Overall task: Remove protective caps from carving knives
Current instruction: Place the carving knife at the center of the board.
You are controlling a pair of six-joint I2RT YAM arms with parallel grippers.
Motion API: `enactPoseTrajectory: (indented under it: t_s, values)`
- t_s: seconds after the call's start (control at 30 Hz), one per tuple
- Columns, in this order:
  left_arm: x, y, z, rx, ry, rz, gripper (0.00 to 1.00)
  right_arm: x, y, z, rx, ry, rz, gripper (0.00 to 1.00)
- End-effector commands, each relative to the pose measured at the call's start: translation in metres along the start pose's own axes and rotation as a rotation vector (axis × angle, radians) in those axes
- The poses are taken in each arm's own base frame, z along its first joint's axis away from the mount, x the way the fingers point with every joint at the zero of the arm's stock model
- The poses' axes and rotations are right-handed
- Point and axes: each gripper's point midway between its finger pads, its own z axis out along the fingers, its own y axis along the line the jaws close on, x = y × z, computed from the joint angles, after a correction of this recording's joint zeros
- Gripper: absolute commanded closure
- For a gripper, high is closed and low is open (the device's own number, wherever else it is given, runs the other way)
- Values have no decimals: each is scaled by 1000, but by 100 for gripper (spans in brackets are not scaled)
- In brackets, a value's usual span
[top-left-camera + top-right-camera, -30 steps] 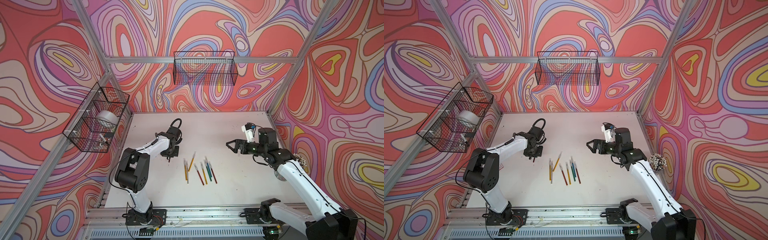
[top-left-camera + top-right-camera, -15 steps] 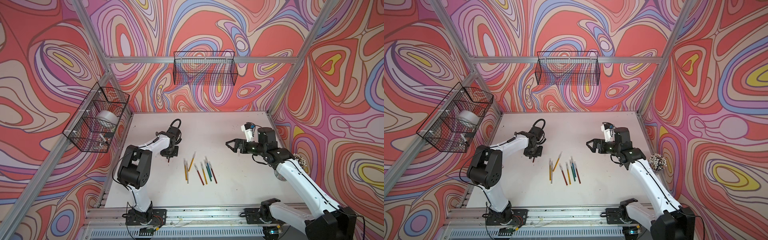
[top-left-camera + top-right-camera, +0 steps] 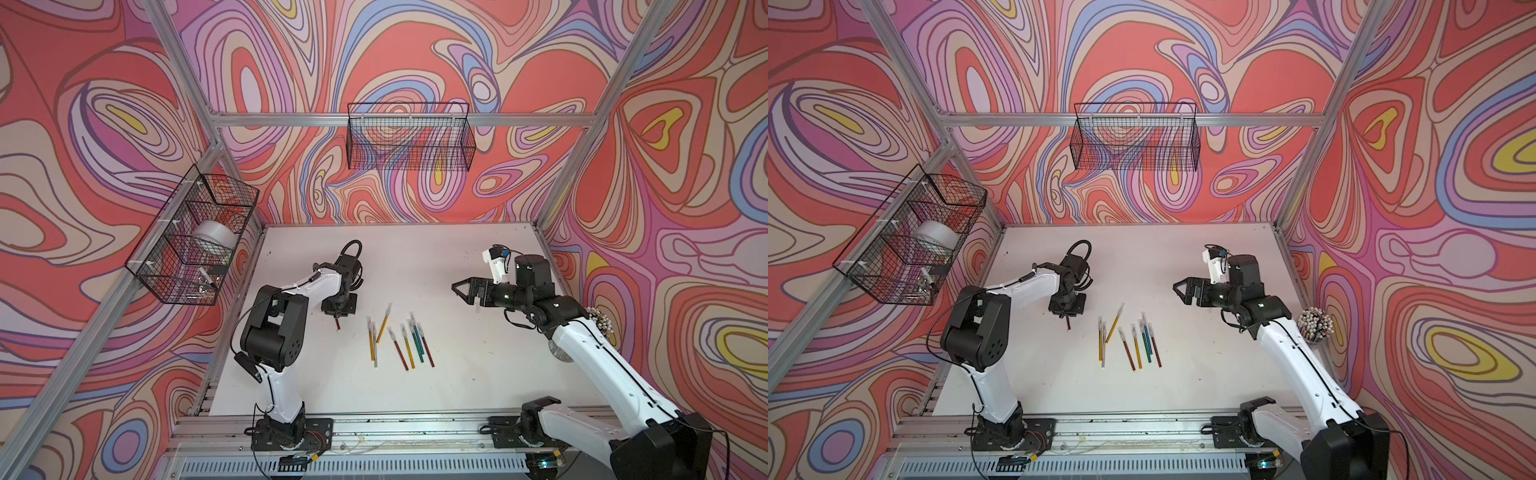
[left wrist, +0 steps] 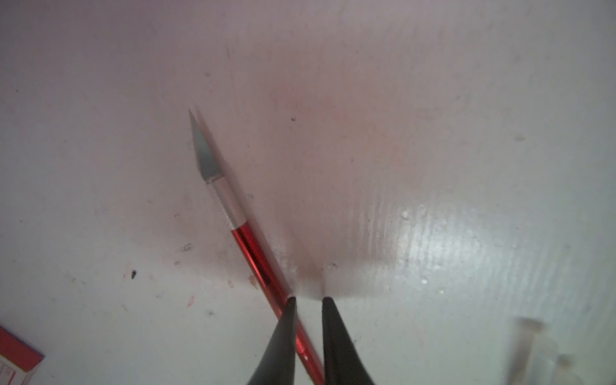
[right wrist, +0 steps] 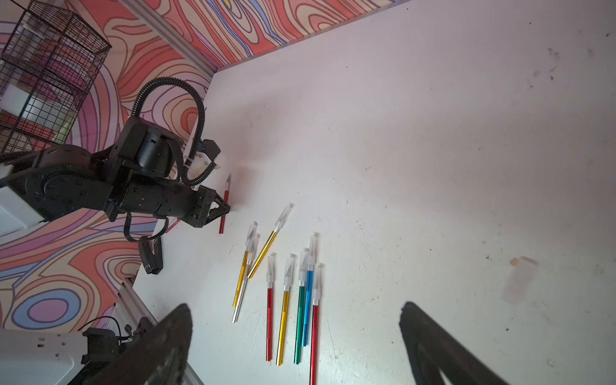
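A red carving knife [image 4: 253, 246] lies on the white table [image 3: 457, 374] with its bare blade [image 4: 203, 150] showing and no cap on it. My left gripper [image 4: 310, 298] stands over its handle, the jaws a narrow gap apart and the handle running loose between them; in a top view it is the left gripper [image 3: 337, 316]. Several capped carving knives [image 3: 399, 340] [image 5: 283, 283] lie side by side mid-table. A loose protective cap [image 5: 518, 280] lies on the table. My right gripper [image 5: 295, 306] [image 3: 459, 286] hovers wide open and holds nothing.
A clear cup of white-tipped sticks [image 3: 1315, 324] stands at the table's right edge beside the right arm. Wire baskets hang on the back wall [image 3: 409, 141] and on the left wall [image 3: 195, 245]. A red box corner [image 4: 16, 353] lies near the left gripper.
The left gripper's jaws have parted slightly around the red knife. Both arms have hardly moved.
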Motion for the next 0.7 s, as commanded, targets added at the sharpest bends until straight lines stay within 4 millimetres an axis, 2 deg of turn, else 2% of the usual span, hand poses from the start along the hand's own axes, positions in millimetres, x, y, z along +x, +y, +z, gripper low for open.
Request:
enactPoseTrajectory:
  t_s: [0.0,0.1,0.3,0.67]
  values:
    - [4,5,0,-20,37,3,81,-3,2,-4,7,-16,-14,2]
    - [3,4,-7,-9,16,-11,79,-1,2,-6,9,-16,-15,2]
    - [4,18,-24,-53,-30,-78,75,3,1,-7,10,-17,-8,2]
    - [10,35,-8,-66,20,-210,70,6,3,-12,10,-21,-5,2]
